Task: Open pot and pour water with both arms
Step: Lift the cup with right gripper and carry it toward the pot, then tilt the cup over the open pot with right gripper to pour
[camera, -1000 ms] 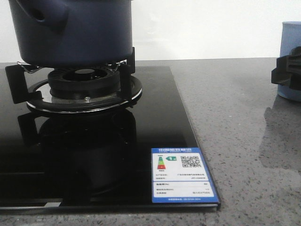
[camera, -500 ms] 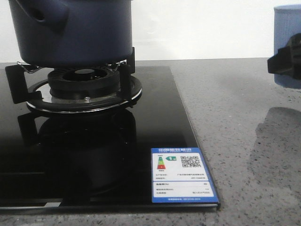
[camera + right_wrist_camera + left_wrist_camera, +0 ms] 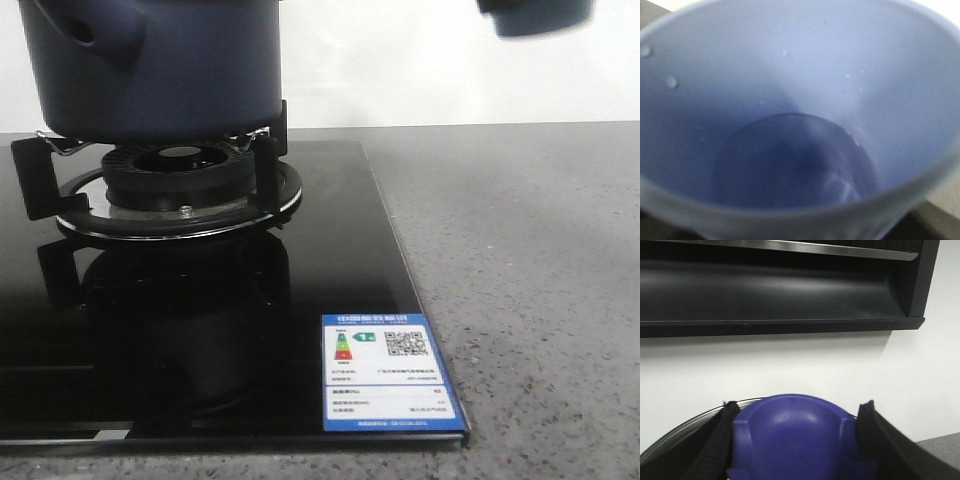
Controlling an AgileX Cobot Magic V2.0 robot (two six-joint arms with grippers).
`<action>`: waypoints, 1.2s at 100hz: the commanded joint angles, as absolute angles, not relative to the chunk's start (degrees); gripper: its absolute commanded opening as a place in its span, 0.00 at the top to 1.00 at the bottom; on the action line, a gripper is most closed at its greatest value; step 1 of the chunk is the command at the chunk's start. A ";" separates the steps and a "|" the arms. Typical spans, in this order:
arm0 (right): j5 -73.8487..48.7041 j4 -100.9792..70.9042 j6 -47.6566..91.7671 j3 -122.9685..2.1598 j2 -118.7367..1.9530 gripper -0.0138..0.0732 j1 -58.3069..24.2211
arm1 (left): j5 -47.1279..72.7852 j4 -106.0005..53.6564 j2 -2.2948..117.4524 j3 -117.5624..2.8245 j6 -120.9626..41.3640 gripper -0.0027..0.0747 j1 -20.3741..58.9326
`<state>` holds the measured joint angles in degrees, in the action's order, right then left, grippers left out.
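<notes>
The dark navy pot (image 3: 150,70) stands on the burner at the front view's upper left, its stubby handle (image 3: 100,30) facing me; its top is cut off. In the left wrist view my left gripper (image 3: 799,407) is shut on the lid's blue knob (image 3: 800,440), a finger on each side, with the lid's metal rim (image 3: 685,427) behind. The light blue cup (image 3: 535,15) hangs in the air at the front view's top right. The right wrist view looks into the cup (image 3: 800,60), which has water (image 3: 790,160) at its bottom. The right gripper's fingers are hidden by the cup.
A gas burner with black pan supports (image 3: 180,170) sits on a black glass hob (image 3: 200,330) bearing a blue energy label (image 3: 388,372). Grey stone counter (image 3: 520,280) lies to the right. A dark range hood (image 3: 780,290) hangs on the white wall.
The cup, held by the right gripper, has risen from the counter at the right edge and moved up and left to the top of the front view. The pot has not moved.
</notes>
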<state>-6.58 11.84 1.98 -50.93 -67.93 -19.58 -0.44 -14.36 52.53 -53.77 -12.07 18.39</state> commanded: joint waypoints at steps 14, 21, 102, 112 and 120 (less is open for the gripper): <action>-12.21 16.24 2.06 -64.14 -69.79 0.44 -25.42 | -7.02 -14.22 51.65 -55.90 -12.28 0.53 18.25; -15.60 17.73 2.06 -67.87 -71.59 0.44 -27.20 | -7.02 -14.22 51.65 -55.90 -12.28 0.53 18.25; -42.98 30.26 13.23 -94.30 -90.83 0.44 -39.52 | -7.02 -14.22 51.65 -55.90 -12.28 0.53 18.25; -43.47 33.09 13.36 -94.36 -91.01 0.45 -40.54 | -7.02 -14.22 51.65 -55.90 -12.28 0.53 18.25; -43.47 34.21 14.19 -94.36 -91.21 0.45 -41.21 | -7.02 -14.22 51.65 -55.90 -12.28 0.53 18.25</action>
<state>-46.57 29.87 13.03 -91.96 -93.63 -40.41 -0.44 -14.36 52.53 -53.77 -12.07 18.39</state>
